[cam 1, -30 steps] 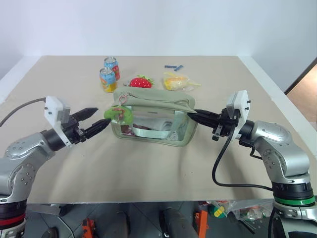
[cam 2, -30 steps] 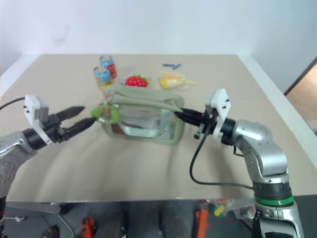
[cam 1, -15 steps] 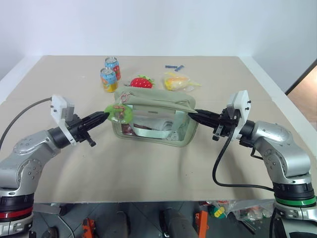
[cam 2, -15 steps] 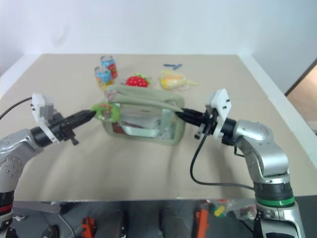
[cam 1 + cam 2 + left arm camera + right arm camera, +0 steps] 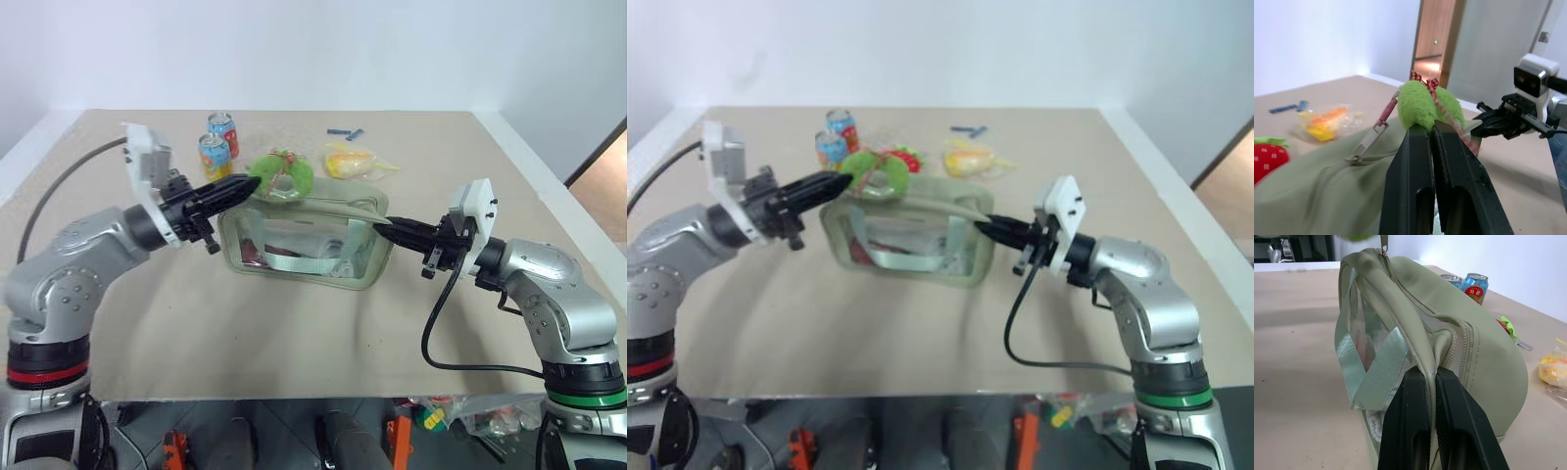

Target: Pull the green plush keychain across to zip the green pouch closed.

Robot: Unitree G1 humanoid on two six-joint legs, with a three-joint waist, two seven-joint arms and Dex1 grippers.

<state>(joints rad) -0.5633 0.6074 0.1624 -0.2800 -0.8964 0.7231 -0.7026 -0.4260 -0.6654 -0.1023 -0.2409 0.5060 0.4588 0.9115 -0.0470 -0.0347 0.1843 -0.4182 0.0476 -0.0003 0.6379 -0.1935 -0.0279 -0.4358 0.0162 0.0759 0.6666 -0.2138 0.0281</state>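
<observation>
The green pouch point(image 5: 304, 245), pale sage with a clear window, stands mid-table. My left gripper point(image 5: 245, 187) is shut on the green plush keychain point(image 5: 284, 176), a lime fuzzy charm with red trim, and holds it raised over the pouch's top left end. In the left wrist view the keychain point(image 5: 1425, 105) sticks out past my fingertips point(image 5: 1415, 134), and a pink link joins it to the zipper pull point(image 5: 1369, 142). My right gripper point(image 5: 389, 228) is shut on the fabric at the pouch's right end point(image 5: 1474, 347), level with the table.
Two drink cans point(image 5: 216, 147) stand at the back left. A red strawberry toy point(image 5: 906, 157) sits behind the pouch, a yellow wrapped packet point(image 5: 351, 162) to its right, and a small blue item point(image 5: 345, 132) further back. Bare table point(image 5: 294, 333) lies in front.
My left gripper has shut on the keychain and carried it up and to the right, from beside the pouch's left end to above its top. The right gripper has held still.
</observation>
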